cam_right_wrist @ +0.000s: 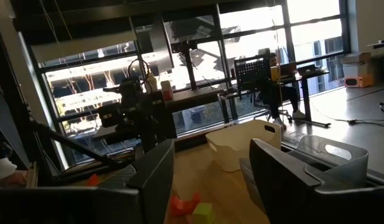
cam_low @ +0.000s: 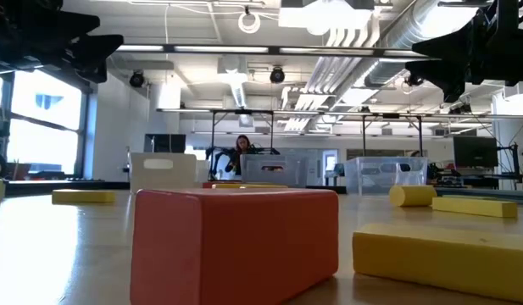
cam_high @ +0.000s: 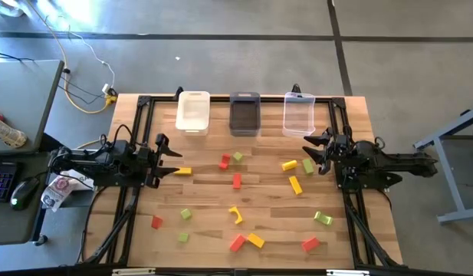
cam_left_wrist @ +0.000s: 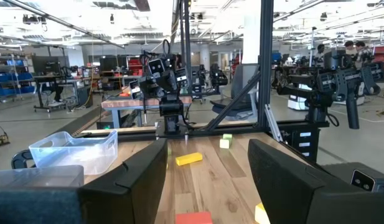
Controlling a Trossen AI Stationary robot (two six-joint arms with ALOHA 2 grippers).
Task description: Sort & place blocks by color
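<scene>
Red, yellow, green blocks (cam_high: 237, 181) lie scattered, none binned yet; I've parked left gripper (cam_high: 173, 159) and right gripper (cam_high: 312, 149) at the sides, both released, ready to pick

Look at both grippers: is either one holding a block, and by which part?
Nothing is held. The left gripper and right gripper both hang open and empty above the wooden table.

Wood-grain table (cam_high: 213, 207) w/ slight sheen, matt smooth blocks (cam_high: 237, 181), clear plastic bin (cam_high: 299, 115), black metal frame (cam_high: 138, 130).
</scene>
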